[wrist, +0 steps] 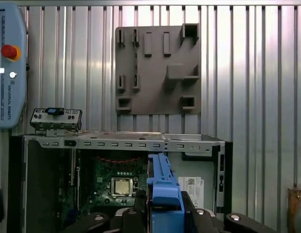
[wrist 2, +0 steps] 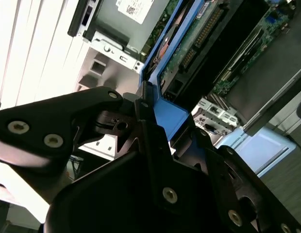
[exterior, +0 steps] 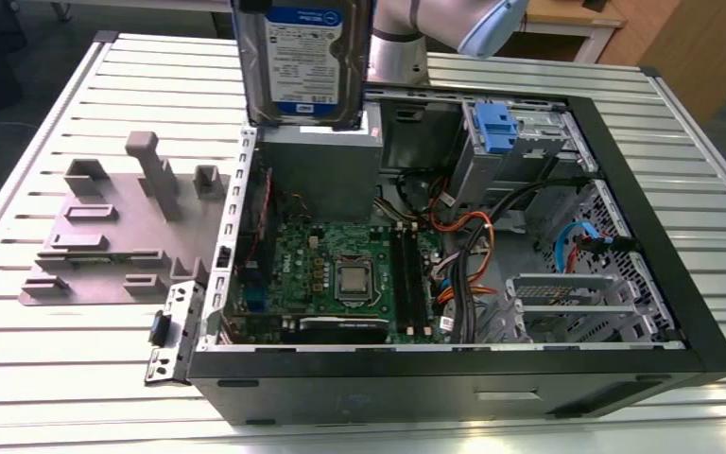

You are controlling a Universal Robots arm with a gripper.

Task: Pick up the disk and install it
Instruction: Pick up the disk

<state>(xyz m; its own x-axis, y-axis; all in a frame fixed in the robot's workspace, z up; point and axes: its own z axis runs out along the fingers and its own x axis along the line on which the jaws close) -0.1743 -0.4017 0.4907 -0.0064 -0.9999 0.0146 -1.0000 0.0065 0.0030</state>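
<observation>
The disk (exterior: 302, 61) hangs upright in the air at the top of the exterior view, its white-and-blue label facing the camera, above the far end of the open computer case (exterior: 665, 246). In both wrist views its blue carrier rail (wrist: 162, 187) (wrist 2: 166, 104) sits clamped between the black fingers. My gripper (wrist: 164, 211) (wrist 2: 153, 128) is shut on the disk. The motherboard (wrist: 119, 182) inside the case lies below it.
A grey slotted stand (exterior: 111, 236) (wrist: 158, 68) lies on the ribbed metal table (exterior: 60, 378), on the exterior view's left of the case. A drive bay with a blue clip (exterior: 495, 128) sits at the case's far end. A teach pendant (wrist: 7, 68) rests on the table.
</observation>
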